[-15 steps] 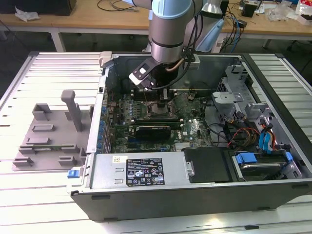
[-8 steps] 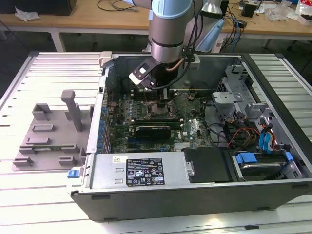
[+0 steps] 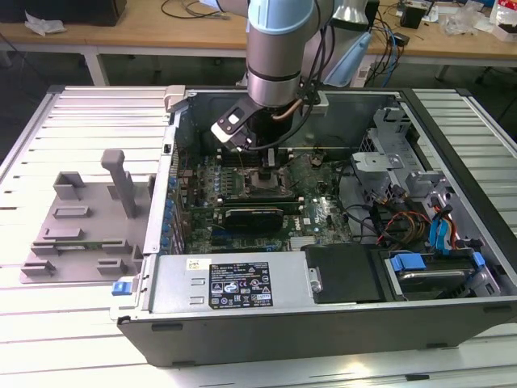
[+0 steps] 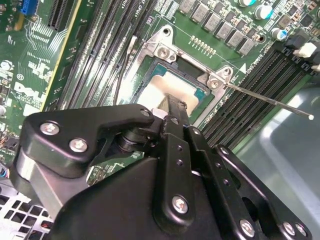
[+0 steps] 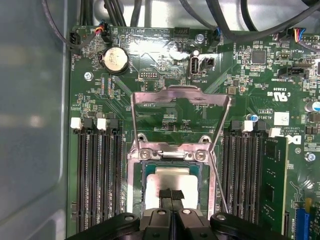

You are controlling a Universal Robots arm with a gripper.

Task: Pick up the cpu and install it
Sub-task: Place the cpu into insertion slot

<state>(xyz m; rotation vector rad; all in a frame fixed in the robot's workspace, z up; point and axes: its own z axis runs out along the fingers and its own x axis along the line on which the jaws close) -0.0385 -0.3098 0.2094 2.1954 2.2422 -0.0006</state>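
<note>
In an open computer case [image 3: 323, 335], black memory slots [image 5: 100, 170] flank a raised steel socket frame [image 5: 181, 91]. The square silver-topped cpu [image 5: 172, 176] lies flat in the socket, toward the case's far wall, directly beneath the black gripper [image 5: 170, 194]. The gripper's fingertips are pressed together, holding nothing.

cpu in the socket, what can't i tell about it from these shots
- cpu: partly covered by the gripper in both wrist views; whether it is seated cannot be told.
- socket: one edge lies behind the gripper in the first wrist view.
- exterior view: the arm stands in front of the socket.
</note>
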